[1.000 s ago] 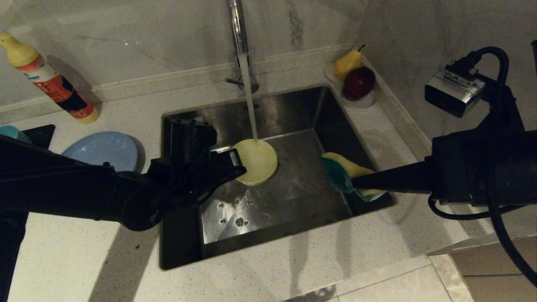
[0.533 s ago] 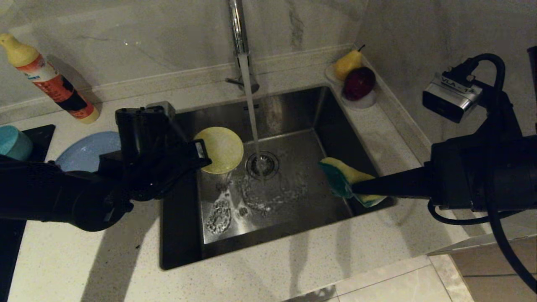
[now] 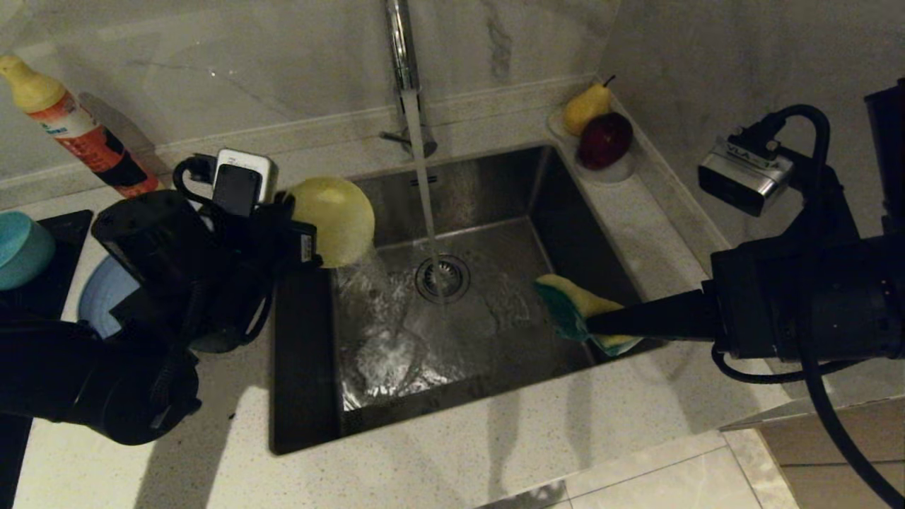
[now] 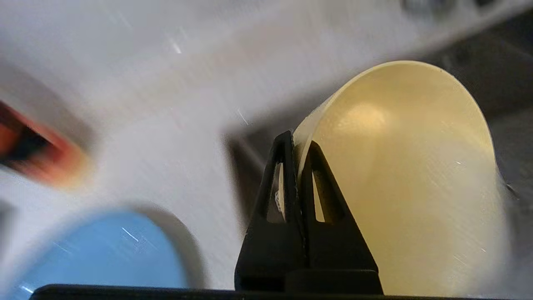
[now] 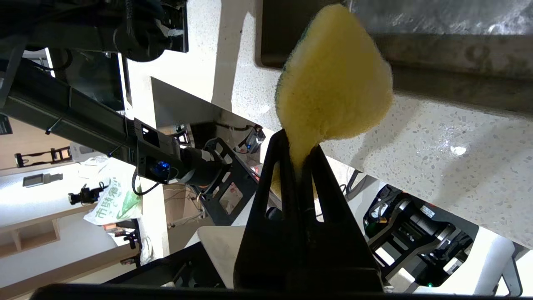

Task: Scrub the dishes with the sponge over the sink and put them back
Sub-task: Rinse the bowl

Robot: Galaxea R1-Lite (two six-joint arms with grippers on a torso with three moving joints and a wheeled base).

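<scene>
**Yellow bowl tipped out at the sink's left edge; sponge waits on the right**

Left gripper (image 4: 296, 164): jaws clamped on the rim of the pale yellow matte bowl (image 3: 332, 220), one finger inside the wall, one outside. Bowl is turned on its side above the left rim of the square brushed-steel sink (image 3: 459, 339), mouth facing toward the head camera. Water falls from its lower lip into the basin, so the tilt likely serves to drain it. Left wrist is rolled, forearm reaching in from the counter side.

Right gripper (image 5: 299, 160): pinched tight on one end of the small oblong sponge (image 3: 576, 304), yellow foam with a dark green scouring face. Sponge hangs over the sink's right edge, well apart from the bowl. Right arm lies roughly level, reaching in from the right.

Chrome tap (image 3: 399, 42) is running onto the drain. Wide light-blue plate (image 3: 95, 300) and teal-blue bowl (image 3: 21, 251) sit on the left counter, not yet in hand.
</scene>
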